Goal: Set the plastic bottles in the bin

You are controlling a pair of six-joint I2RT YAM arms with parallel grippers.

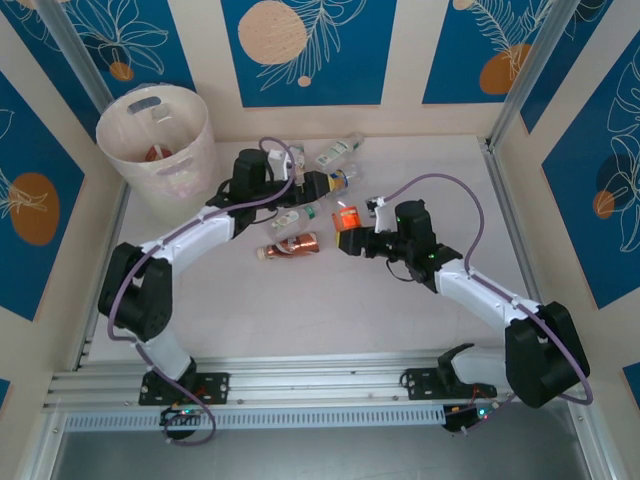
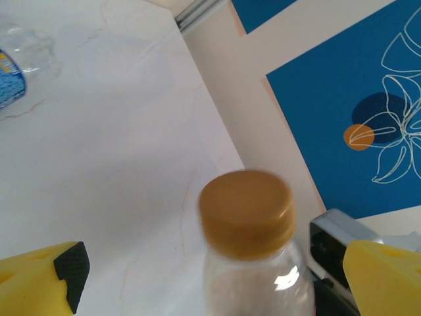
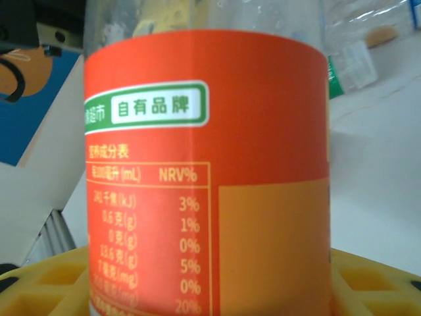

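Note:
The bin [image 1: 150, 140], a tall whitish translucent basket, stands at the far left with something reddish inside. My left gripper [image 1: 328, 183] is open around a clear bottle with an amber cap [image 2: 247, 210], its yellow fingers [image 2: 46, 280] wide on either side and apart from it. My right gripper [image 1: 350, 238] is shut on an orange-labelled bottle [image 3: 207, 164], held upright near the table's middle [image 1: 347, 217]. Loose on the table lie a copper-brown bottle [image 1: 290, 245], a clear bottle with green on it [image 1: 300, 213] and another clear one [image 1: 340, 150].
A blue-labelled clear bottle [image 2: 13, 72] lies to the far left in the left wrist view. Blue-and-cream walls close in the table on three sides, with a metal post [image 1: 520, 80] at the back right corner. Bare tabletop [image 1: 300, 310] stretches toward the arm bases.

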